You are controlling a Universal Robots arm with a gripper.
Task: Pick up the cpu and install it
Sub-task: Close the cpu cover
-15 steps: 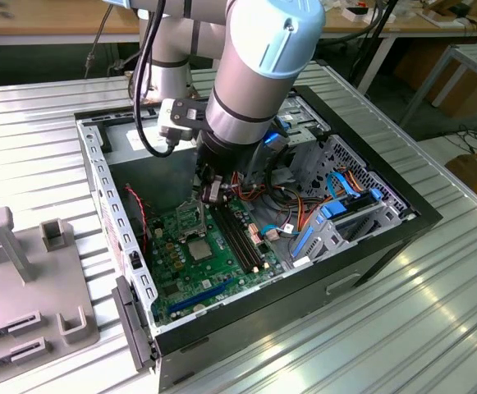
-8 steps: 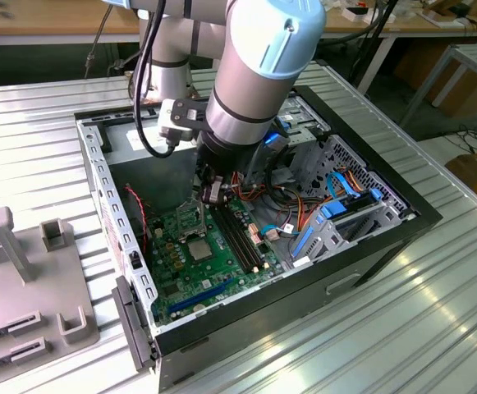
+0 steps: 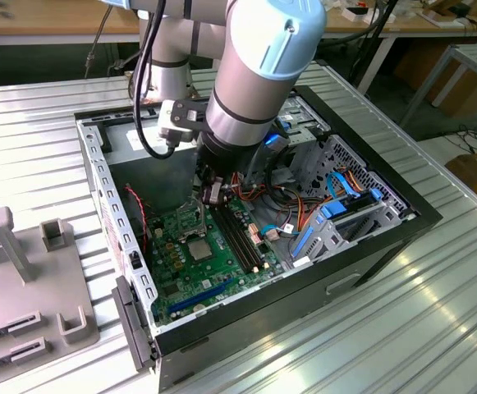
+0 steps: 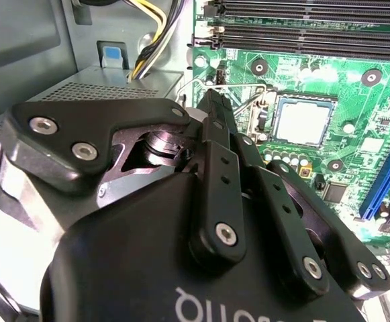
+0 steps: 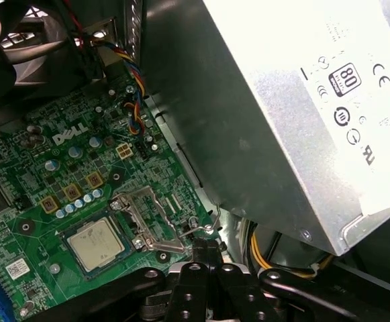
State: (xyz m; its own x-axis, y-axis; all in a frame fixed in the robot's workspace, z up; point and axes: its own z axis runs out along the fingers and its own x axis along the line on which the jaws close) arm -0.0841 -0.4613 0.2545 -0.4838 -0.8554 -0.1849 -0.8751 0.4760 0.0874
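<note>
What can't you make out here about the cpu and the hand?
- Whether the hand touches the socket lever: its own fingertips cover the contact in the first wrist view.
- Whether the cpu is fully seated: too small in the exterior view.
- The power supply's far end: cut off by the first wrist view's edge.

The exterior view looks down at a slant from above and well outside the open computer case (image 3: 287,271), taking in the whole case on the ribbed metal table (image 3: 435,328) with the arm (image 3: 254,74) reaching in. Both wrist views ride close above the green motherboard (image 4: 356,134) inside the case. The second wrist view looks past the gripper (image 4: 211,100) toward the cpu (image 4: 304,121) and memory slots (image 4: 302,30). The first wrist view faces the cpu (image 5: 97,243) beside the silver power supply (image 5: 282,114). All three views share the cpu (image 3: 199,249) in its socket.
</note>
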